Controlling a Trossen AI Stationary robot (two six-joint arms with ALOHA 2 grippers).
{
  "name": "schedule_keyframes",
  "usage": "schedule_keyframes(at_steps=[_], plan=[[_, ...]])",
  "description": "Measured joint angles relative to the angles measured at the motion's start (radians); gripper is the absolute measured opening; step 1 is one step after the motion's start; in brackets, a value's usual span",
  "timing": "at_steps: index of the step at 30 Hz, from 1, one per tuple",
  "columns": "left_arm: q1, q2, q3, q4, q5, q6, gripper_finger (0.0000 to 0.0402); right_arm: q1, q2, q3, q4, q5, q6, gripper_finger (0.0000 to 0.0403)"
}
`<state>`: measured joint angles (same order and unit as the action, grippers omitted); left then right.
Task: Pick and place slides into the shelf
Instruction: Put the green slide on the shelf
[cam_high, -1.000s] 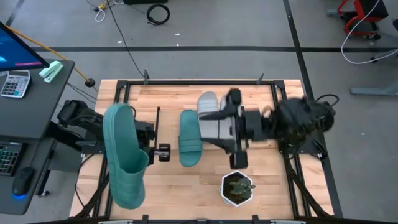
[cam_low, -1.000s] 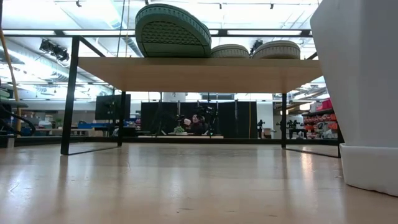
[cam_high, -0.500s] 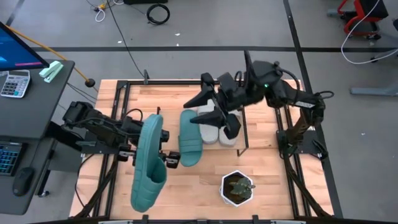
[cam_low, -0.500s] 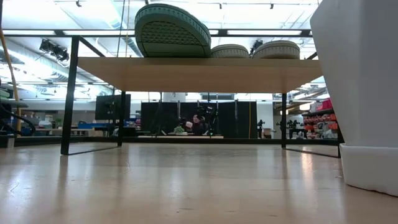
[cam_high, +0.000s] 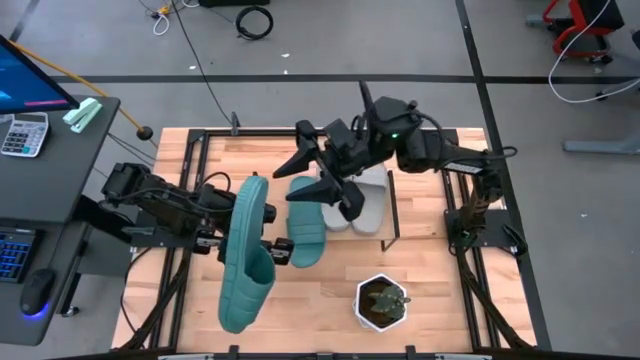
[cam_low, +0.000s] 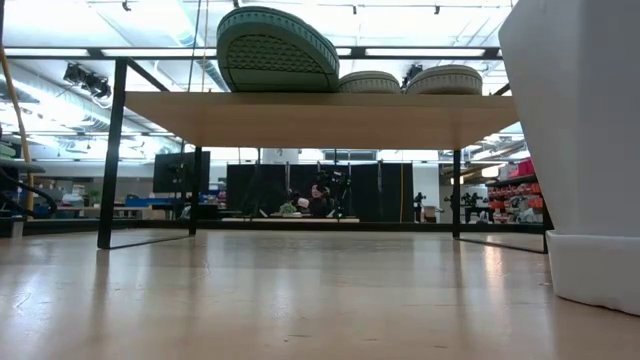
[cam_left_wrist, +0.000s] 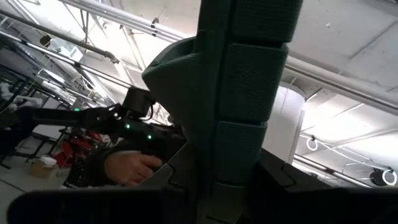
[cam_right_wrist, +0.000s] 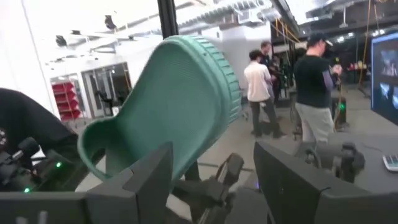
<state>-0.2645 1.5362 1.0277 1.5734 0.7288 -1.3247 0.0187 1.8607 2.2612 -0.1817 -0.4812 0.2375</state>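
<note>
From above, the left gripper (cam_high: 262, 245) is clamped on the last teal slide (cam_high: 243, 255), raised beside the shelf (cam_high: 385, 222), where one teal slide (cam_high: 307, 228) and two grey slides (cam_high: 365, 195) already lie, while the right gripper (cam_high: 322, 178) hovers there with its fingers apart; the low view shows three soles on the board, so one slide is left.

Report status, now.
Left tool shut on teal slide, lifted beside shelf. Right tool open above shelf. Three slides already up there.
</note>
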Motion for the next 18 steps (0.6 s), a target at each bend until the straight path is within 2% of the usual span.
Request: schedule_keyframes(at_steps=[5,18], plan=[[0.003,0.015,0.001,-0.001,-0.002,0.001,0.0095,-0.009,0.031,0.000,0.066,-0.048,0.026,0.0231],[0.008,0.092,0.001,-0.002,-0.009,-0.013,0.0095,-0.009,0.043,0.000,0.106,-0.125,0.044,0.0231]])
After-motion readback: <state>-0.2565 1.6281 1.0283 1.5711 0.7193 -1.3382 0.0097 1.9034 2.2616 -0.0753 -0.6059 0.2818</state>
